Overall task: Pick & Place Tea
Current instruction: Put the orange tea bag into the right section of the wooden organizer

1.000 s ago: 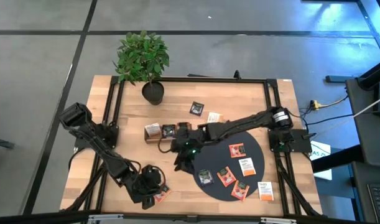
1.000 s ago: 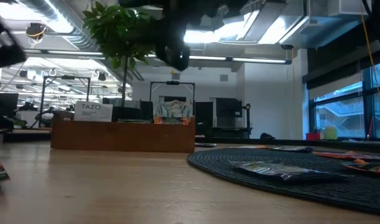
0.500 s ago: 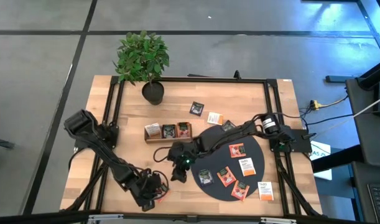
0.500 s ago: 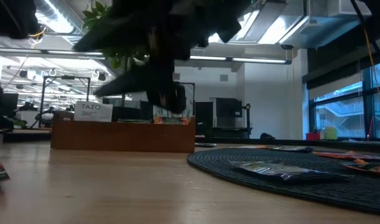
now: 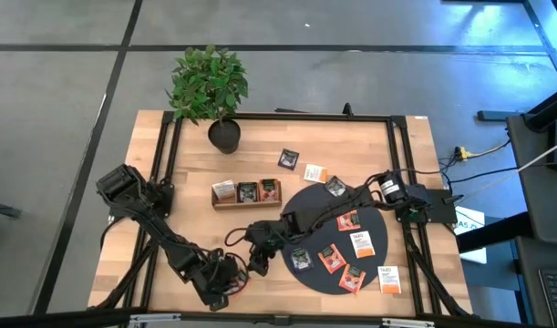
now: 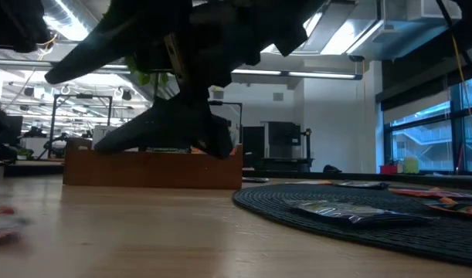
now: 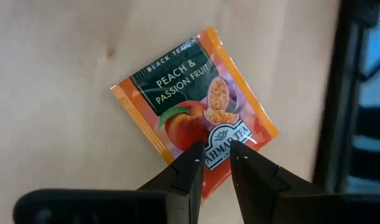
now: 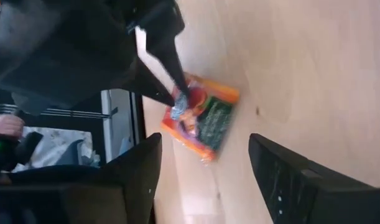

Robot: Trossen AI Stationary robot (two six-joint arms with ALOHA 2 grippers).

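Observation:
An orange "Peach & Passion Fruit" tea sachet (image 7: 183, 99) lies flat on the wood near the table's front edge. My left gripper (image 7: 216, 163) stands on it from above, its fingertips only a narrow gap apart. My right gripper (image 8: 202, 180) hangs part open and empty just right of it, low over the wood at the mat's left rim (image 5: 258, 259), pointing at the same sachet (image 8: 208, 118). In the low view the right gripper (image 6: 181, 131) is a dark shape at centre. My left gripper sets both fingertips (image 7: 193, 163) on the sachet's printed face near one corner (image 7: 218, 140), the logo showing in the gap between them. The fingers slant down from above. The sachet lies flat on the table, not lifted.
A wooden tray (image 5: 247, 204) at mid-table holds one sachet in each of its three compartments. The round black mat (image 5: 369, 214) on the right carries several sachets. Loose sachets (image 5: 288, 158) lie behind it, and one (image 5: 388, 279) lies at the front right. A potted plant (image 5: 211, 91) stands far left.
My right gripper has come down from above the tray and moved toward the table's near-left, rolling as it went, to hang beside the left gripper. My left gripper has sunk onto the orange sachet.

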